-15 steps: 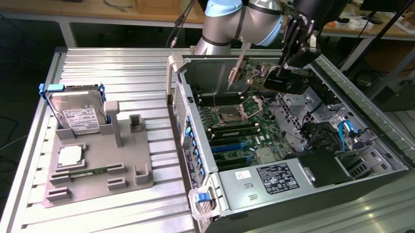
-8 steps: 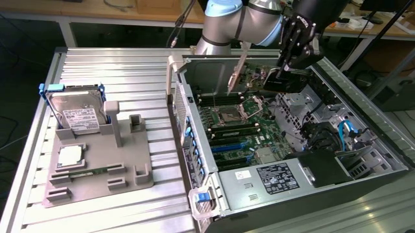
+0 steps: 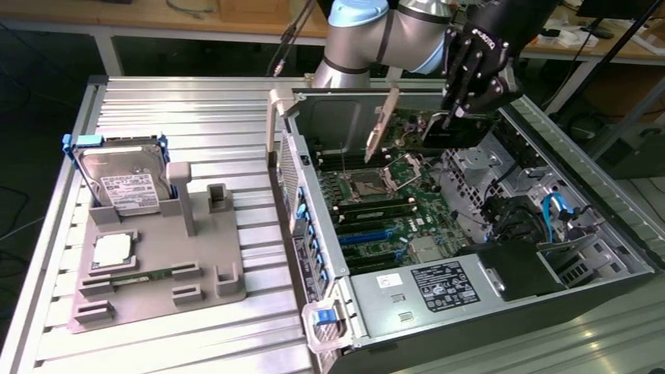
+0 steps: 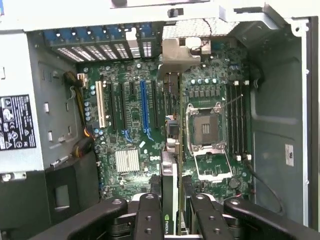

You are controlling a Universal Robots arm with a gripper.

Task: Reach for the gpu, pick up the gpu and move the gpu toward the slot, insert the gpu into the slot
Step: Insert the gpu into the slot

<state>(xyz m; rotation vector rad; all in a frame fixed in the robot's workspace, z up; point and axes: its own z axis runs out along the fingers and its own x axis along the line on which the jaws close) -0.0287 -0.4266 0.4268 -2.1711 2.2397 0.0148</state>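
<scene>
My gripper (image 3: 452, 115) hangs over the open computer case (image 3: 608, 204), shut on the gpu (image 3: 413, 131). The gpu is a green card with a black shroud, and its silver end bracket (image 3: 382, 125) points toward the case's rear wall. In the wrist view the gpu (image 4: 170, 165) shows edge-on between my two black fingers (image 4: 149, 215), held clear above the green motherboard (image 4: 132, 120). The slot (image 4: 144, 105) is a long blue connector on that board. The card's edge lies beside the slot, parallel to it, on the CPU socket side. In the exterior view, blue slots (image 3: 366, 233) sit lower on the board.
The CPU socket (image 4: 206, 127) and black memory slots (image 4: 237, 117) lie close to the held card. A white slot (image 4: 101, 105) and the power supply (image 3: 437, 284) are further off. Outside the case, a grey fixture (image 3: 156, 273) holds a hard drive (image 3: 123, 185) and a CPU chip (image 3: 112, 249).
</scene>
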